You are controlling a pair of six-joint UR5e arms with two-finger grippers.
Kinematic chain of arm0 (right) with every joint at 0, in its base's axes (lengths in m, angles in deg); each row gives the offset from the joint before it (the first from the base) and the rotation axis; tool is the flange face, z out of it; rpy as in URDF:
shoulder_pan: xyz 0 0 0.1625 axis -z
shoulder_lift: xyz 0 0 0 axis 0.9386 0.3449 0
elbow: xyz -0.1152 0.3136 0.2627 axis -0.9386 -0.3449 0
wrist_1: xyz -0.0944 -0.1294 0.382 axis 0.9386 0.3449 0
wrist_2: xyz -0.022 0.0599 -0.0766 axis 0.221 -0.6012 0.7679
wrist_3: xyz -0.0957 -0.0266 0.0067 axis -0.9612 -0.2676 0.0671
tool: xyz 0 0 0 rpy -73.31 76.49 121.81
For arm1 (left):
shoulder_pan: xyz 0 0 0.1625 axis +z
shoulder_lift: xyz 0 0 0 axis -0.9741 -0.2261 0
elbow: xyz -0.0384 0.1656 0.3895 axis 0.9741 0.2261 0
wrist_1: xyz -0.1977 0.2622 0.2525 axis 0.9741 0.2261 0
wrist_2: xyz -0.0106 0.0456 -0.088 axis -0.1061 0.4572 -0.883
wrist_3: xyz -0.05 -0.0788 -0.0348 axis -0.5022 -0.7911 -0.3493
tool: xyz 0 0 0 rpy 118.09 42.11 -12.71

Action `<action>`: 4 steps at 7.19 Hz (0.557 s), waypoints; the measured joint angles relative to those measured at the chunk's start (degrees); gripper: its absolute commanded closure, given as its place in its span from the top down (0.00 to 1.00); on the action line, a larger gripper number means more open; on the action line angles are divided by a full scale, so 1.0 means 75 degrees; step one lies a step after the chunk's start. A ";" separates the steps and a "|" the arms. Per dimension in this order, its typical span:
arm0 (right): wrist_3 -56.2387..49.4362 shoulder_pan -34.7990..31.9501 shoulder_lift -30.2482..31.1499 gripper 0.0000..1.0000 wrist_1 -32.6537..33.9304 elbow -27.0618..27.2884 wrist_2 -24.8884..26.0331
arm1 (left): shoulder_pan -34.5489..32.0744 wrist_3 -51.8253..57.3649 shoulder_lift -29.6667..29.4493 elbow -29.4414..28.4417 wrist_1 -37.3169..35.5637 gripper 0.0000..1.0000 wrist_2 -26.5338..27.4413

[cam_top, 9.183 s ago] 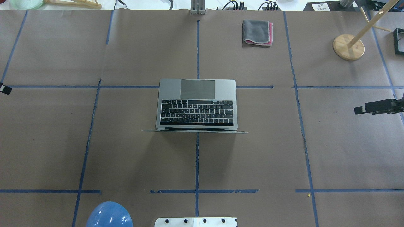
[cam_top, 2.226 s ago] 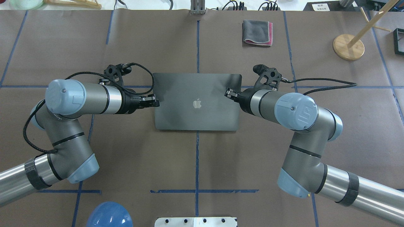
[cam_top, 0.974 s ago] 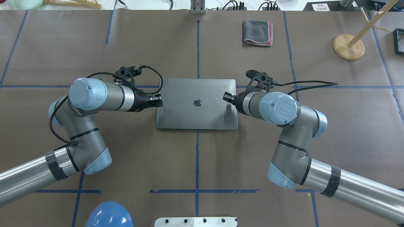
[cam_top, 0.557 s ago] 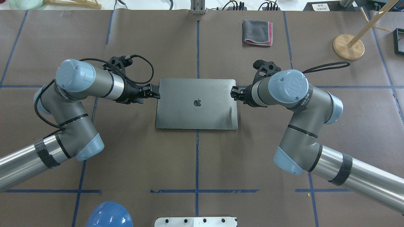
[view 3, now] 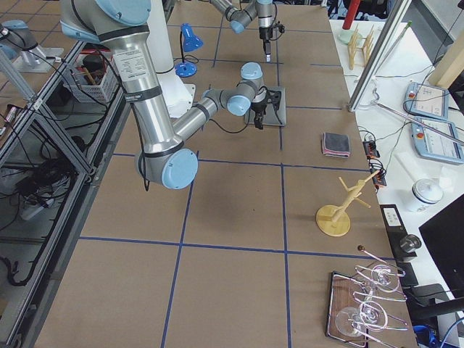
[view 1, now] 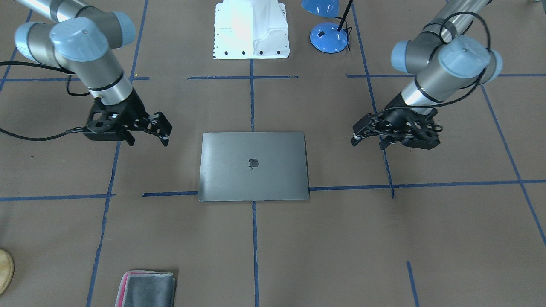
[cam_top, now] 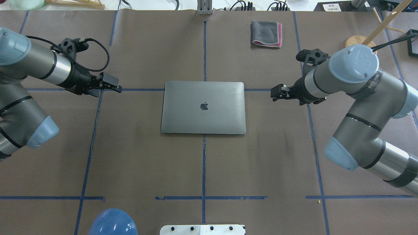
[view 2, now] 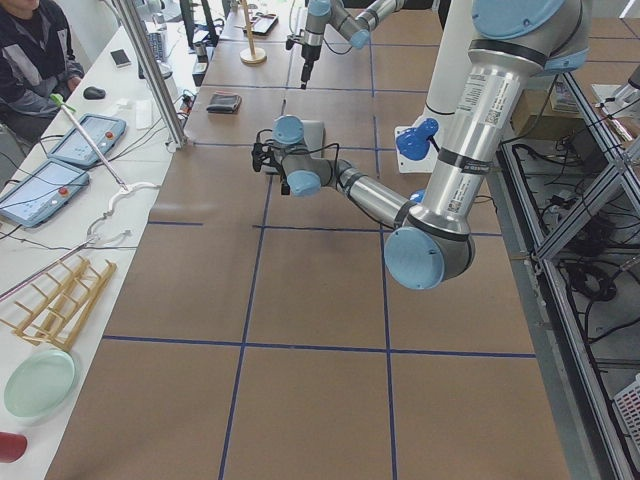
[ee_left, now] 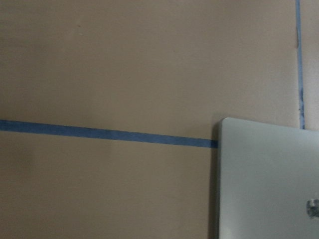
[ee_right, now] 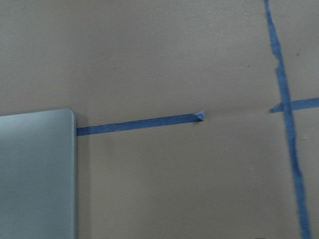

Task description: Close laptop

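Brown paper covers the table (cam_top: 130, 156), crossed with blue tape lines (cam_top: 203, 169), and the laptop (cam_top: 203, 117) lies near its middle. Its lid is down flat on the base with the apple logo facing up, and I see no gap along any edge the cameras show. My left gripper (cam_top: 115, 86) hangs off one short side of the laptop and my right gripper (cam_top: 275, 93) off the other, both well apart from the metal and touching nothing. In the front view the fingers of each look spread wide, and neither pair has hold of anything. Each of my wrist cameras looks down on bare paper, tape and just one rounded corner of the lid, which fits with my hands being out to the sides. A folded cloth (cam_top: 266, 33) sits at the far edge, nowhere near the work. I judge the closing itself done: the lid appears fully seated. What is left, as I read it, is only to carry both arms clear of the table.
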 measured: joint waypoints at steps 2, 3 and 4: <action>-0.2137 -0.1203 0.1131 1.00 0.0388 0.0494 -0.0948 | -0.1155 0.2021 0.0987 0.0100 -0.0289 1.00 -0.0689; -0.3347 -0.1821 0.1629 1.00 0.0560 0.0588 -0.1291 | -0.1728 0.3216 0.1279 0.0113 -0.0778 1.00 -0.0854; -0.4561 -0.2425 0.2044 1.00 0.0769 0.0615 -0.1512 | -0.2375 0.4722 0.1453 0.0116 -0.1639 1.00 -0.0923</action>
